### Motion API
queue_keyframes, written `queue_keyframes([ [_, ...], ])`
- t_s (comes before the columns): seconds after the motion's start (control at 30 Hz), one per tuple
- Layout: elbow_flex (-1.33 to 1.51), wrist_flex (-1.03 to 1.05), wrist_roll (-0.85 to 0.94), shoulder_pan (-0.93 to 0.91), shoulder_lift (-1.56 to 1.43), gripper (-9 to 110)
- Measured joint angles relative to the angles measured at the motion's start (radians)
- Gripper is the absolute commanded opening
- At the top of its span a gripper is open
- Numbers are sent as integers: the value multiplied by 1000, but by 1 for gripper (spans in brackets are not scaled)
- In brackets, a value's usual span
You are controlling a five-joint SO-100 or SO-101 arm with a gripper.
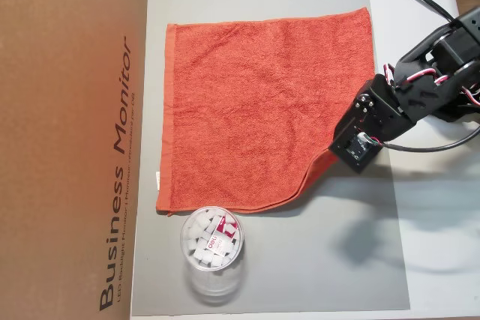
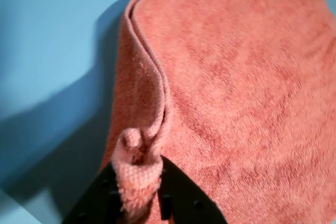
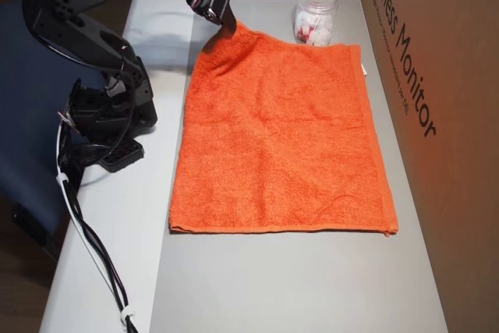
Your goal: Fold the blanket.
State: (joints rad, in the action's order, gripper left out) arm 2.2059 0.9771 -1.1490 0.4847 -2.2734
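Observation:
The orange-red blanket (image 1: 255, 110) lies mostly flat on the grey mat (image 1: 345, 260). My gripper (image 1: 334, 157) is shut on one corner, at the lower right in an overhead view and at the far left by the gripper (image 3: 231, 24) in the other. That corner is raised off the mat, and the hem beside it curves up toward the fingers. In the wrist view the black fingers (image 2: 178, 198) pinch the bunched corner of the blanket (image 2: 241, 93) at the bottom of the frame, around the gripper (image 2: 137, 192). A small white tag (image 1: 157, 180) sits on the opposite edge.
A clear plastic tub (image 1: 212, 249) with small white and red items stands just off the blanket's edge, near the raised corner side. A brown cardboard box (image 1: 75, 140) borders the mat. The arm's base (image 3: 109, 115) and cables (image 3: 86, 239) lie beside the mat.

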Motion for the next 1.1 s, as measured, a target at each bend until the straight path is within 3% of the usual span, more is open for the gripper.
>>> queue_keyframes([
  [0.67, -78, 0, 0, -316, 2, 0],
  [1.1, -377, -109, -98, -440, 285, 0],
])
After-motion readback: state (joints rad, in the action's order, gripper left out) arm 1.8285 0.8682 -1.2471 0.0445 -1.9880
